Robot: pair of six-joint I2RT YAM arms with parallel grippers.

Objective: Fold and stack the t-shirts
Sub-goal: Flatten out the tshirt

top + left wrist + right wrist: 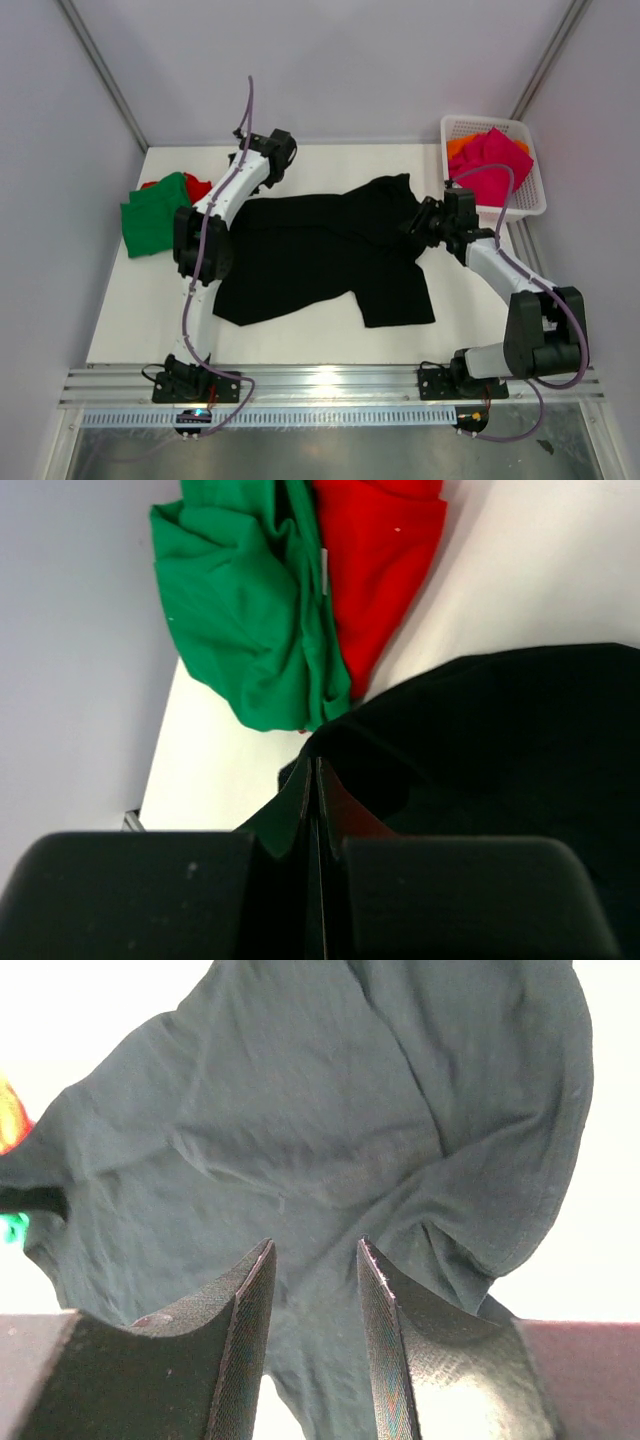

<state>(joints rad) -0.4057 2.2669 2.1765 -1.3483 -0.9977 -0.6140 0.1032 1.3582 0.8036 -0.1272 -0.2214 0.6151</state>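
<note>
A large black t-shirt (320, 250) lies spread and rumpled across the middle of the table. Green (152, 215) and red (197, 185) shirts lie bunched at the left edge. A magenta-pink shirt (492, 162) sits on an orange one (460, 147) in the basket. My left gripper (315, 768) is shut, its tips at the black shirt's (500, 760) edge, short of the green (250, 630) and red (375, 570) shirts; that edge is pinched between its fingers. My right gripper (418, 226) (315, 1245) is open just above the black shirt's (300, 1110) right side.
The white lattice basket (533, 185) stands at the back right corner. An aluminium rail (330, 385) runs along the near edge, by the arm bases. Enclosure walls stand close on the left, back and right. The green shirt hangs slightly over the table's left edge.
</note>
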